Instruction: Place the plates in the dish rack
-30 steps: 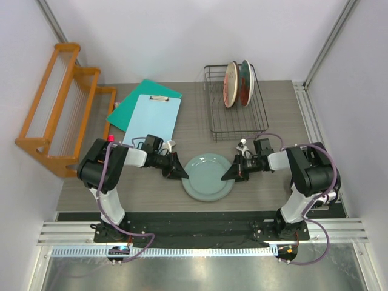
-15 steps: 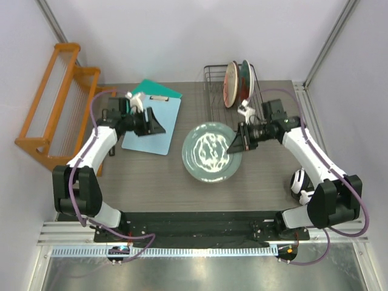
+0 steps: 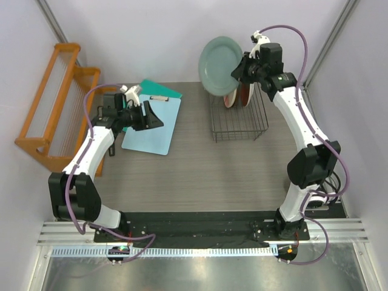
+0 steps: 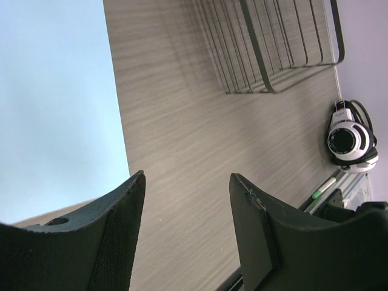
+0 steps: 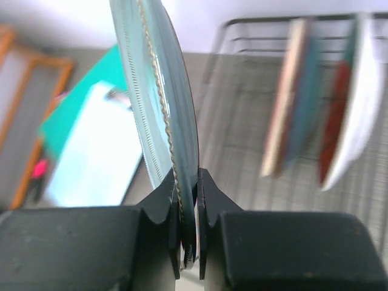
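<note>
The right gripper (image 5: 188,182) pinches the pale grey-green plate (image 3: 217,65) by its rim, upright above the dish rack (image 3: 241,124) at one o'clock. The left gripper (image 4: 187,182) gapes empty over the light blue clipboard (image 3: 150,130).

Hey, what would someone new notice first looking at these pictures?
First, the pale grey-green plate, held on edge high in the air by the right gripper, above the dark wire dish rack at the back of the table, just right of centre, where other plates stand upright. On the left side, the left gripper hangs open and empty over a light blue clipboard, with an orange wooden rack at the far left.
</note>
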